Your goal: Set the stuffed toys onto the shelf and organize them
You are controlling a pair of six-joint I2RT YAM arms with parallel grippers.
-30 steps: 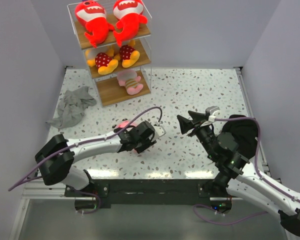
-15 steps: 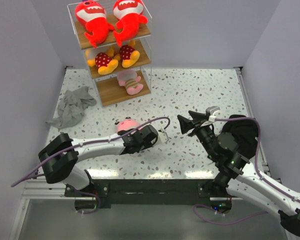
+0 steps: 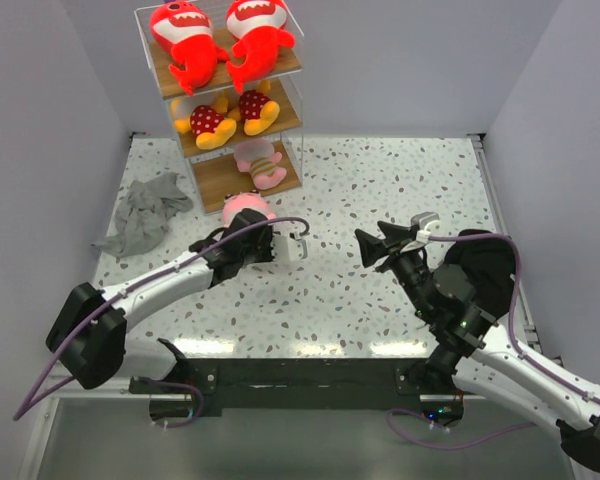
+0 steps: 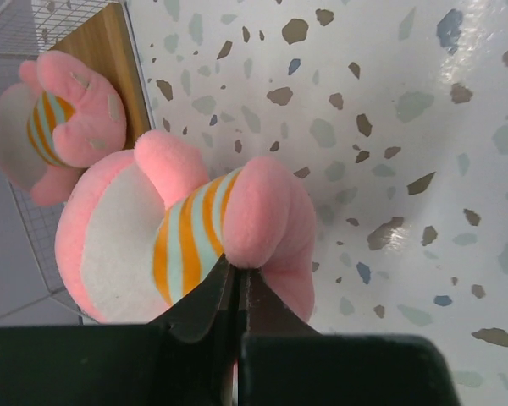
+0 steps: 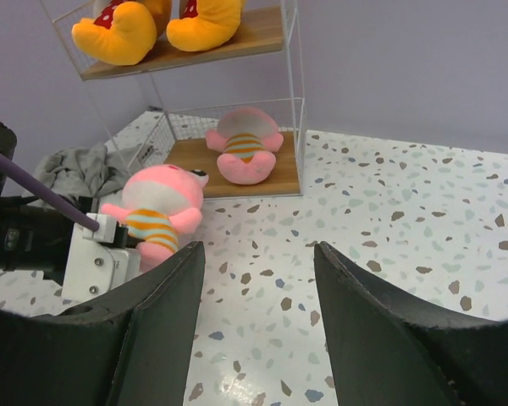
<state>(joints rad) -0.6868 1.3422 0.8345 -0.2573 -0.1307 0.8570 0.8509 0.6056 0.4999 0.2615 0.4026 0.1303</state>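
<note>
The left arm (image 3: 160,285) and the right arm (image 3: 520,378) have white links and black joints. A thin purple cable (image 5: 35,186) runs along each. The right arm's fingers (image 5: 157,338) are matte black, with a small white block (image 3: 424,221) behind.

Overhead wide; wrist views low, close, share shelf (image 5: 186,165).

shelf (image 3: 290,112) bottom board (image 3: 218,182): left half bare | right half: pink toy (image 3: 263,166) | left of shelf: grey cloth (image 3: 145,212)
</note>
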